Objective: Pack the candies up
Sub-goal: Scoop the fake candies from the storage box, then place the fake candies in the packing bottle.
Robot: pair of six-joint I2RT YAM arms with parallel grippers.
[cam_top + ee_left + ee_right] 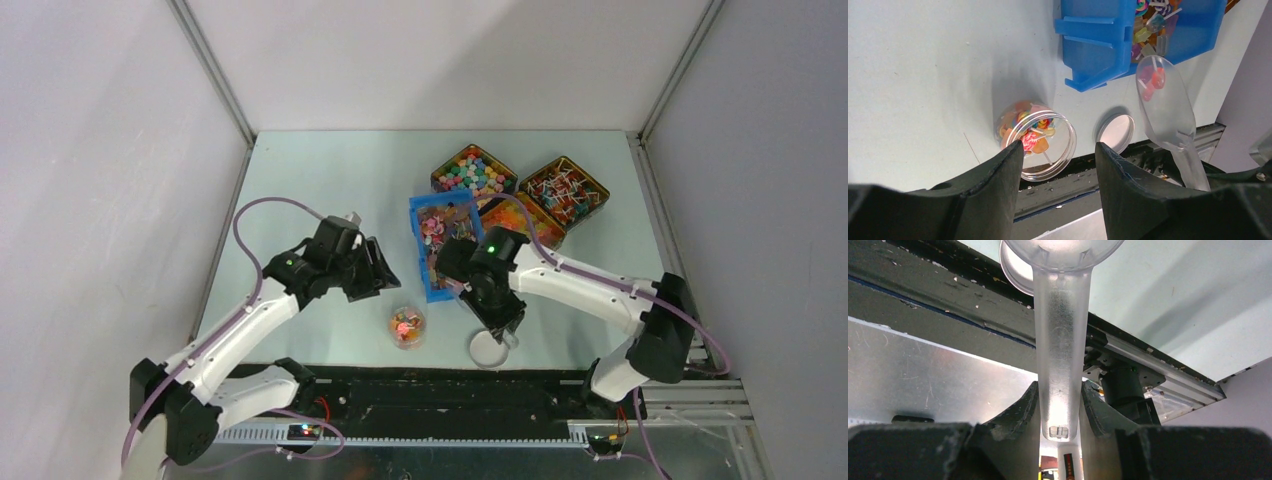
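Two red candies (pixel 1153 77), maybe three, sit in the bowl of a clear plastic spoon (pixel 1168 107). The bowl hangs over the table (pixel 923 75) just off the near right corner of the blue bin (pixel 1098 45).

Right gripper (pixel 1060 397) is clamped on the spoon handle. Its fingers (pixel 1023 407) pinch it from both sides, and the handle runs straight out from the claw.

More candies:
- a mixed pile in the blue bin
- a partial fill in the clear jar (pixel 1068 155); some pieces in it show thin white sticks

The jar stands upright and uncapped, close to the black base rail (pixel 450 385) and left of the bin's near end.

Jar lid (pixel 1116 132) lies flat on the table right of the jar, apart from it, also close to the rail. The spoon bowl is right of the jar, not above it.

Left gripper (pixel 1058 150) is about half open and grips nothing. It hovers above the table left of the bin, with the jar showing just past its fingertips.

Far right, behind the bin, three separate lots: multicoloured sweets (pixel 474 172), orange sweets (pixel 515 215), stick lollipops (pixel 563 192).
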